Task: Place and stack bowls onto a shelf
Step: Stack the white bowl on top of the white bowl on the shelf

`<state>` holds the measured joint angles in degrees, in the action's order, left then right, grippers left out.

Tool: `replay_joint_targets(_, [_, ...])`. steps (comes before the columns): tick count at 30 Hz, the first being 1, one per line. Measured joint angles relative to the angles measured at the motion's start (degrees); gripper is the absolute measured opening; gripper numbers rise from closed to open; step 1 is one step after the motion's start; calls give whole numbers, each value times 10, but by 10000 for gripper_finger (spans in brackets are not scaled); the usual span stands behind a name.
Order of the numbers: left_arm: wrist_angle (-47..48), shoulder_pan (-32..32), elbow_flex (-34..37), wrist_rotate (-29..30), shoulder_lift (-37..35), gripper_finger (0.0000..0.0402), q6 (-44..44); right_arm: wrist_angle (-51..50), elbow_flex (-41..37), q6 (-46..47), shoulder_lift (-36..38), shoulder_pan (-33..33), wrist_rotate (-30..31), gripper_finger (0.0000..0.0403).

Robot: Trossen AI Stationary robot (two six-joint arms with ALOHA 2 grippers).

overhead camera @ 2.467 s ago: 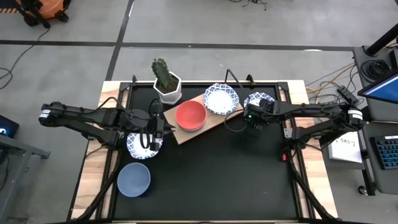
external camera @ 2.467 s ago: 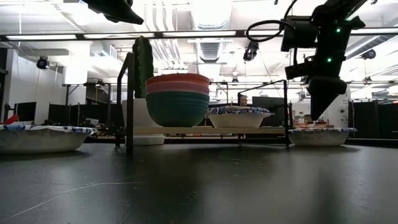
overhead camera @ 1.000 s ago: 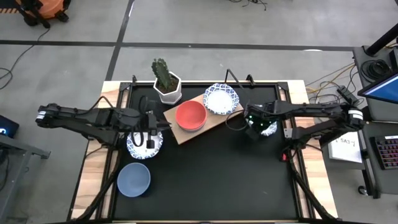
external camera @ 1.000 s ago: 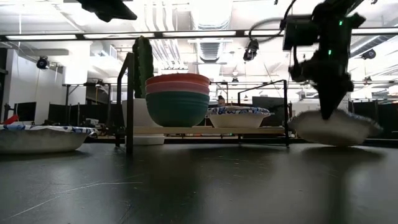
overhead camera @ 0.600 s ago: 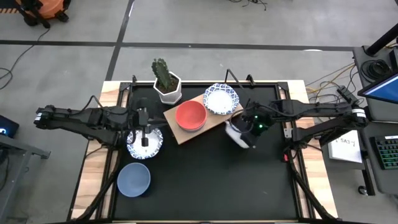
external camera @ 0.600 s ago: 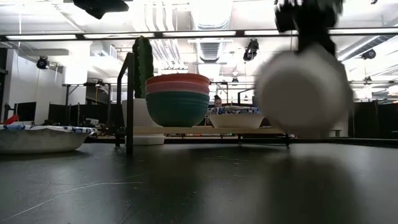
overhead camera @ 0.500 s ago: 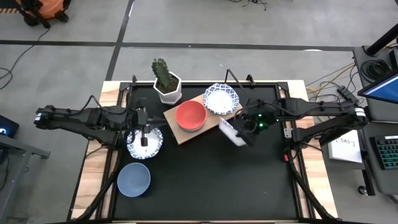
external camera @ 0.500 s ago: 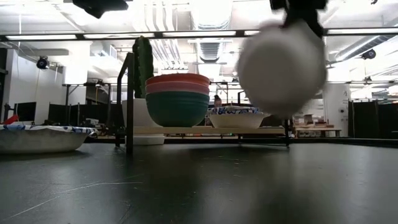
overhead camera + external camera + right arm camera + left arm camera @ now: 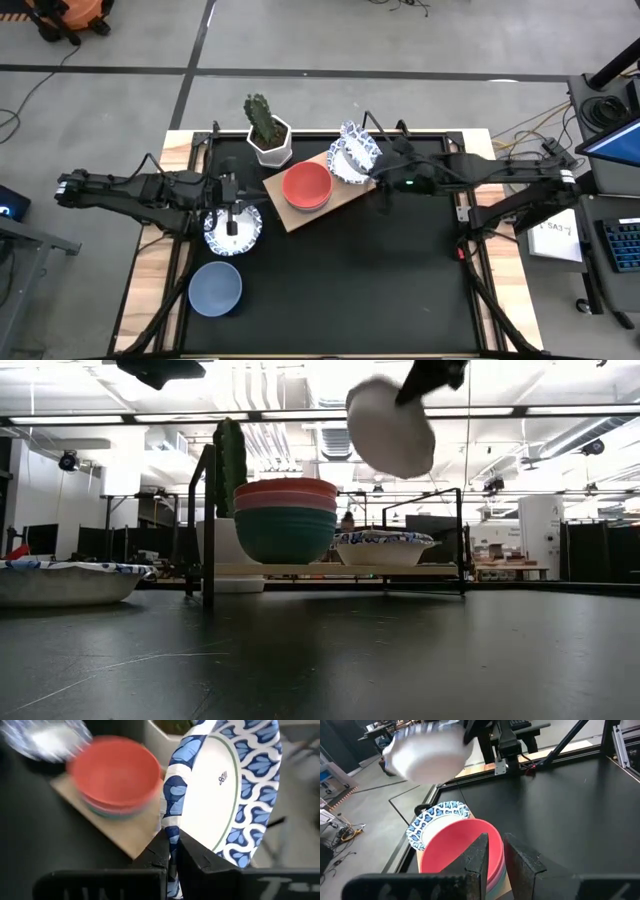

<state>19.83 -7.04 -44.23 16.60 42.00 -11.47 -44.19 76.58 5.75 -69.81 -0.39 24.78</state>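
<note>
Pinching a patterned bowl (image 9: 225, 790) by its rim, the right gripper (image 9: 170, 851) is holding it tilted above the bowl on the shelf (image 9: 340, 200). Released at this angle, it is risking sliding off. The left gripper (image 9: 493, 851), nearly closed and empty, is hovering over the left patterned bowl (image 9: 232, 228).

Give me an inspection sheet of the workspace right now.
Surface: black table, bare toward the front.
Job's things: wooden shelf holds a red-topped stack and a patterned bowl; another patterned bowl and a blue bowl sit on the table.
Clutter: cactus pot.
Grippers: right gripper holds a tilted patterned bowl above the shelf; left gripper over the table's patterned bowl.
Cables: on the floor at right.
Surroundings: workshop.
</note>
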Motion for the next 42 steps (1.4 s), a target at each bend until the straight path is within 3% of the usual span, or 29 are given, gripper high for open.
replay_joint_targets(8, [0,0,0,0,0,42,-1,-6,-1,-52,-103,-51,54,11])
replay_joint_targets(17, [9,0,0,0,-1,42,-3,-5,-1,-72,-166,-78,59,18])
replay_joint_targets(28, [5,0,0,0,0,42,-13,-3,-1,-48,-170,-84,52,85])
replay_joint_targets(35, [5,0,0,0,1,42,-12,-4,19,8,-162,-68,-9,105])
replay_joint_targets(42, [4,0,0,0,6,42,-12,-3,23,28,-161,-51,-9,116])
